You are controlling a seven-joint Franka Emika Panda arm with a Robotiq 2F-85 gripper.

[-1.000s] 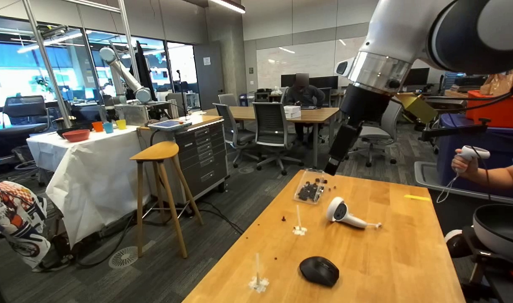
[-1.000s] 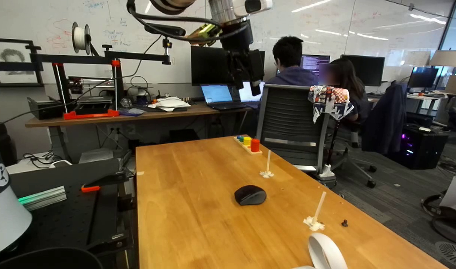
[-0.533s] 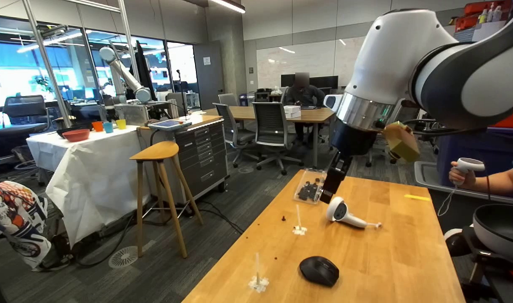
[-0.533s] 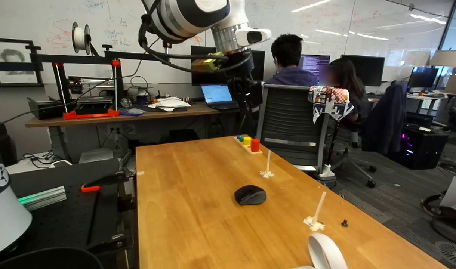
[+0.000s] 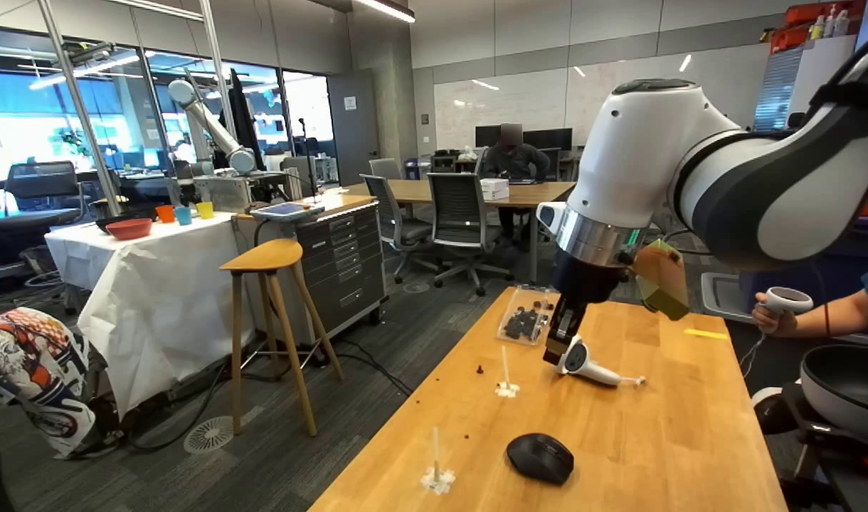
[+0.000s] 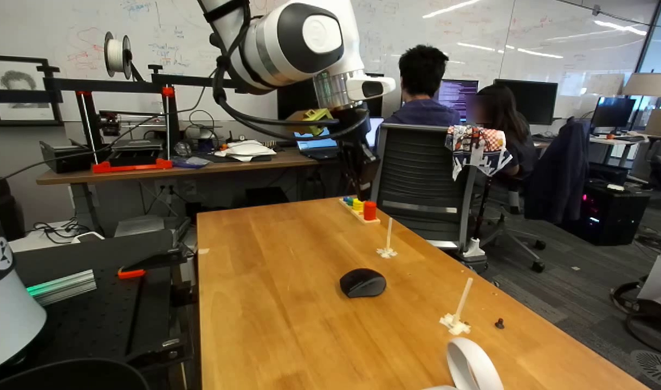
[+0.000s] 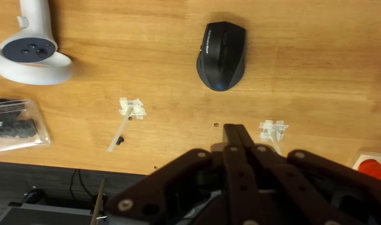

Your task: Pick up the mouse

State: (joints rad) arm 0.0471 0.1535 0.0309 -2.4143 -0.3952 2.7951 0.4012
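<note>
Fingers [image 7: 230, 135] of the gripper [image 7: 239, 134] are hanging clenched together, well apart from one mouse [image 7: 222, 56], which is lying on the table [image 7: 165, 62] and bearing the words "Wireless Mouse." Two taped sticks [image 7: 120, 130] are standing near the mouse. One white controller [image 7: 28, 50] is lying farther from it, one box [image 7: 42, 131] of dark bits [image 7: 24, 128] farther still.

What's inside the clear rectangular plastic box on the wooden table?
A cluster of small black pieces shows inside the clear plastic box; anything beneath them is covered from view.
</note>
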